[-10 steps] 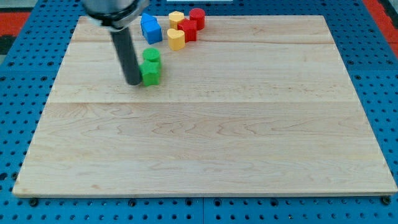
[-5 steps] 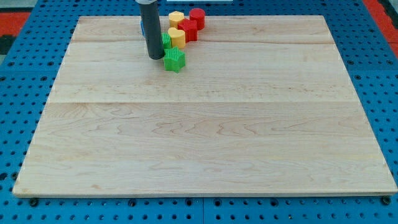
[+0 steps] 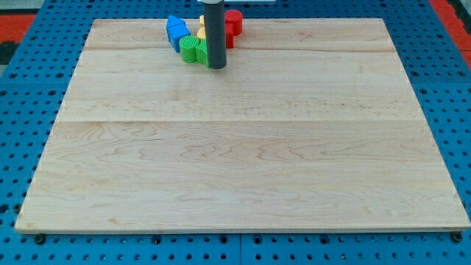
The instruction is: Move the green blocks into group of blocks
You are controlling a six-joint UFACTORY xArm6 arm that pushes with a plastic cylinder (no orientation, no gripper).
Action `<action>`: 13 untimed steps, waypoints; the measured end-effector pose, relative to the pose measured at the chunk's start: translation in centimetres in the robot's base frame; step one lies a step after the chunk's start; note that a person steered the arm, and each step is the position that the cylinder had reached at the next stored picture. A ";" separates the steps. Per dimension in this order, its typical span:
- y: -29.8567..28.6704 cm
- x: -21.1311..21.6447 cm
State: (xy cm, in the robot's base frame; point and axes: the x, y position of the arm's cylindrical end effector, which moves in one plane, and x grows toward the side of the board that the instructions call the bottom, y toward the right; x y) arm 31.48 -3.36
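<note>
1. Camera view: my tip [image 3: 217, 67] rests on the wooden tabletop [image 3: 243, 147] near the view's top, a little left of centre, with the dark rod rising straight up out of the frame.
2. This arm carries no fingers, only the rod, so nothing spreads, presses together or pinches.
3. Just left of my tip sits a green block [image 3: 193, 51], star-shaped with angular points; it looks to touch the rod, though I cannot tell for certain.
4. A second patch of green [image 3: 187, 40] shows just above and left of it, against the blue block; whether it is a separate block or part of the same one I cannot tell.
5. The blue block [image 3: 176, 31] stands at the cluster's left, close to the tabletop's top edge.
6. A yellow block [image 3: 200, 23] peeks out from behind the rod's left side, mostly hidden.
7. A red block [image 3: 232, 22], rounded on top, shows on the rod's right side, partly covered; whether it is one red piece or two I cannot tell.
8. The rod stands in front of the cluster's middle and hides how the yellow and red pieces meet.
9. The green block is compact, with no clear long axis or facing.
10. The tabletop lies on a blue pegboard [image 3: 29, 88].
</note>
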 end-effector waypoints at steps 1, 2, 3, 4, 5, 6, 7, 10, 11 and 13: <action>0.1 0.0; 0.3 0.0; 0.6 0.0; 0.8 0.0; 1.3 0.0; 1.9 0.0; 2.6 0.0; 4.0 0.0; 4.4 0.0; 5.0 0.0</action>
State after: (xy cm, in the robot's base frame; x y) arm 31.47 1.63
